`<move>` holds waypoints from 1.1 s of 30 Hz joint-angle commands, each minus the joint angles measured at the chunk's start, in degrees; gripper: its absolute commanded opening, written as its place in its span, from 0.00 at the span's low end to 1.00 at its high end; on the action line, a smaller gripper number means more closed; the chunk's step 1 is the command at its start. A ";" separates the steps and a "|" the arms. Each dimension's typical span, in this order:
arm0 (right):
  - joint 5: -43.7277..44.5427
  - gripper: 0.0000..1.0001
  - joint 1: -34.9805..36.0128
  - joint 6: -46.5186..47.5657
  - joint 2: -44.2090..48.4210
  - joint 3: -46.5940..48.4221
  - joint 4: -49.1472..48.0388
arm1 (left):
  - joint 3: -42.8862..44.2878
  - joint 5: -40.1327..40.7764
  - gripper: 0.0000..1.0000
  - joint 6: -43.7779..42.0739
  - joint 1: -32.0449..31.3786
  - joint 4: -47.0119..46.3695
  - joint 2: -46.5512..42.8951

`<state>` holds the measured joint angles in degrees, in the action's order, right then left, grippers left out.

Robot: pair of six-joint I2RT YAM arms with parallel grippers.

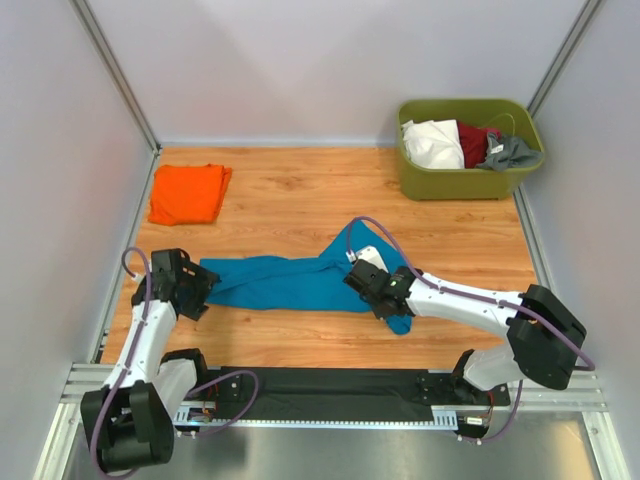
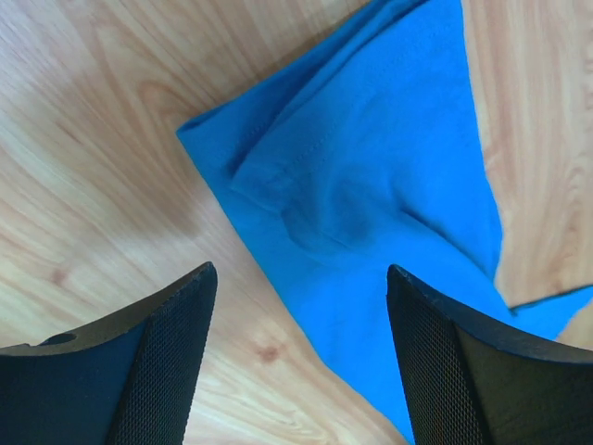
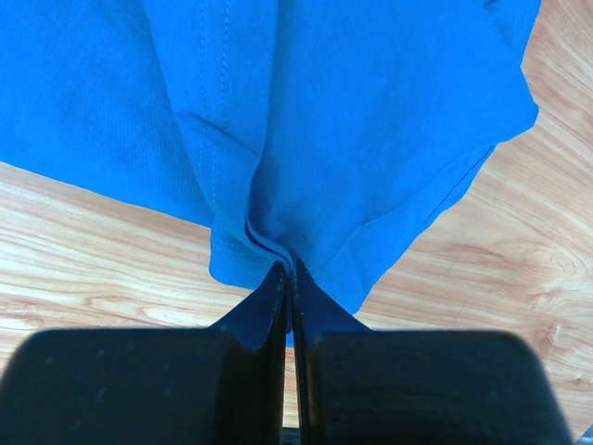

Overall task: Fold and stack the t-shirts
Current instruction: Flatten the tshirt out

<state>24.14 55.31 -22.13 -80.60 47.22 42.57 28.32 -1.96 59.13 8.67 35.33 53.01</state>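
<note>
The teal-blue t-shirt (image 1: 290, 280) lies bunched into a long strip on the table (image 1: 300, 200). It sits left of the olive-green tub (image 1: 465, 180) and closer to the arm bases than the tub is. Its long axis runs left to right, roughly along the near edge. The end closer to the tub rises into a peak pointing toward the tub, and a corner of that end droops toward the bases. The neck and sleeves are lost in the folds, so I cannot tell which end is the collar.

The right gripper (image 1: 375, 295) covers part of that end. Its jaws are clenched on a pinched fold of the cloth (image 3: 324, 111), and the hem disappears between them. At the strip's end farthest from the tub, the left gripper (image 2: 301, 271) has its jaws released and spread wide. A stitched corner of the shirt (image 2: 371, 185) lies flat on the wood below the gap.

The orange t-shirt (image 1: 187, 194) lies folded far to the left of the tub, level with it. White, dark red and grey cloth in the tub is only partly visible.
</note>
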 commanded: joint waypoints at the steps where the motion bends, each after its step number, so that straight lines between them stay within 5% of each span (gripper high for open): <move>1: 0.03 0.00 -0.38 0.86 0.35 1.47 -1.17 | -1.42 -1.74 0.80 8.19 0.30 -9.13 -3.70; 9: -0.41 0.00 -0.47 1.91 -0.26 1.47 -1.96 | -11.77 -4.90 0.79 18.45 0.04 -22.56 -4.15; 21: -0.50 0.00 -0.47 2.09 -0.79 1.91 -1.87 | -15.13 -0.68 0.79 20.14 0.12 -34.27 -3.45; 33: 0.03 0.00 -0.55 1.56 -0.79 2.08 -1.26 | -15.31 5.99 0.71 19.79 0.30 -27.87 -10.56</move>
<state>23.44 55.02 -20.56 -81.34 47.31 42.41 12.80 0.08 79.02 8.67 5.43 44.64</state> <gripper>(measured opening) 0.010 0.716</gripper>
